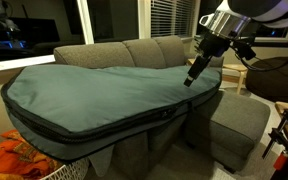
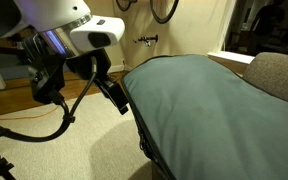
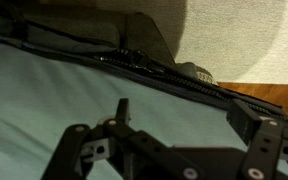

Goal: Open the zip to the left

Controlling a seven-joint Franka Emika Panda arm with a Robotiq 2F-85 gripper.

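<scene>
bag (image 1: pixel 104 90): large, teal-grey, padded; lies flat across the sofa seat.
sofa (image 1: pixel 134 50): grey; under and behind the bag, its arm showing in an exterior view (image 2: pixel 279 75).
zip (image 3: pixel 174 78): dark, near-black line slanting across the wrist view, just ahead of my fingertips; in an exterior view (image 1: pixel 94 140) it runs along the bag's front rim.
zip pull: perhaps the small lump toward the line's upper-left end in the wrist view; too dim to be sure.
arm (image 1: pixel 264 8): white; reaches in from high up in both exterior views, wrist tipped so that the last link slants down toward the bag's end.
gripper (image 1: pixel 192 76): black, pointing down at a slant, tips right at the bag's edge; whether they touch the fabric i cannot tell.
gripper state: in the wrist view my fingers (image 3: pixel 256 140) stand wide apart, only bag fabric between them, nothing clamped.
ottoman (image 1: pixel 239 118): grey block beside the sofa, below my gripper.
orange cloth (image 1: pixel 14 160): crumpled, near the bag's lower corner.
floor (image 2: pixel 74 150): pale carpet.
</scene>
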